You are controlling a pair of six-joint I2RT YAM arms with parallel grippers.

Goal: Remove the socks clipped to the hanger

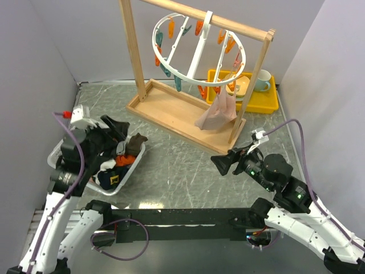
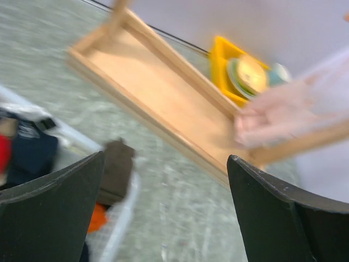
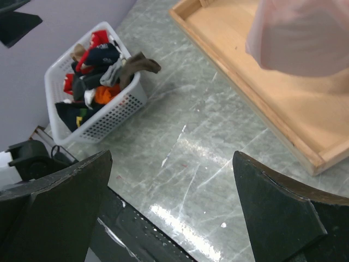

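The white round hanger (image 1: 194, 74) hangs from the wooden rack's top bar, with orange, teal and pink clips. One pale pink sock (image 1: 218, 111) is still clipped at its near right side; it also shows in the left wrist view (image 2: 283, 112) and the right wrist view (image 3: 302, 35). Several socks lie in a white basket (image 1: 130, 168), seen also in the right wrist view (image 3: 109, 117). My left gripper (image 1: 117, 134) is open and empty above the basket. My right gripper (image 1: 223, 161) is open and empty above the table, near the rack's front right corner.
The wooden frame rack (image 1: 182, 111) stands at the table's middle back on a tray-like base. A yellow tray (image 1: 271, 103) with plates and a cup sits behind it on the right. Grey walls close in on left and right.
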